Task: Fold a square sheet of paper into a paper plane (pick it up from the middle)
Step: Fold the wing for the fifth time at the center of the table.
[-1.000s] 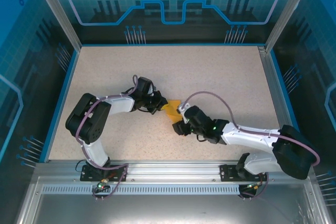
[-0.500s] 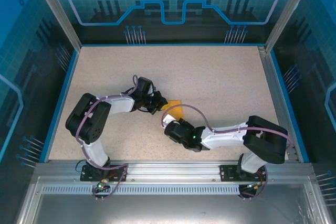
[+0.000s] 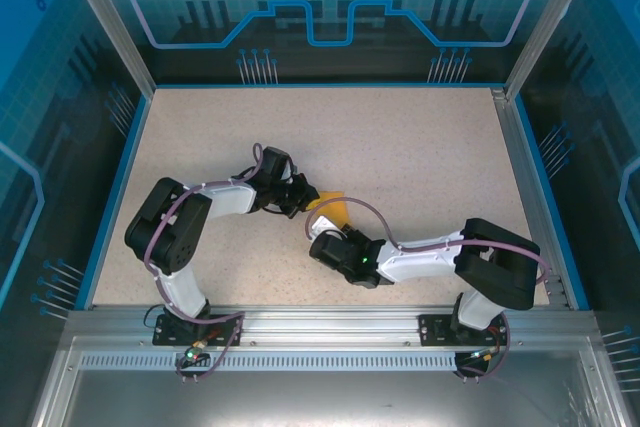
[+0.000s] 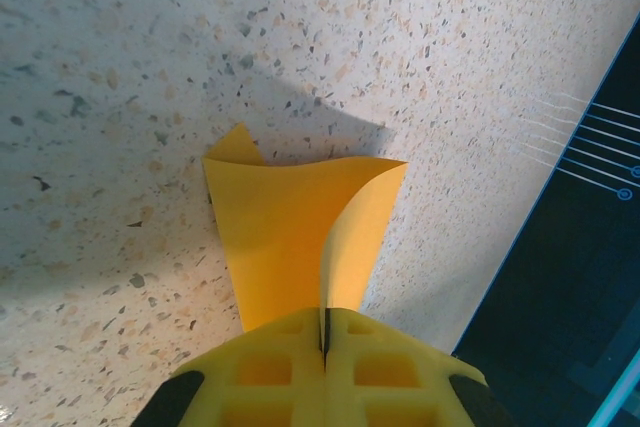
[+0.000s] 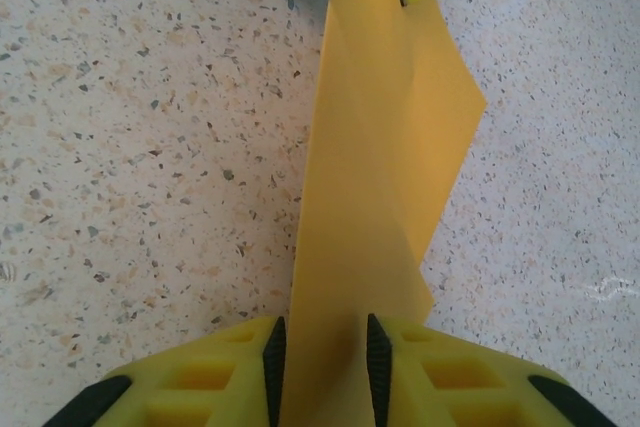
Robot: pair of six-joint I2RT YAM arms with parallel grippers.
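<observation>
Top external view: over the speckled beige surface (image 3: 400, 147), the left fingers (image 4: 275, 372) are seen pressed together, pinching one end of the curled orange-yellow square sheet of paper (image 4: 285, 242). The right fingers (image 5: 440, 372) are spread either side of its other end.

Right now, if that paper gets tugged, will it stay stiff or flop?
Probably floppy: the paper curls over beyond the left end effector pinching it. It looks thin and light, so a tug would likely buckle or tear it rather than move it rigidly.
</observation>
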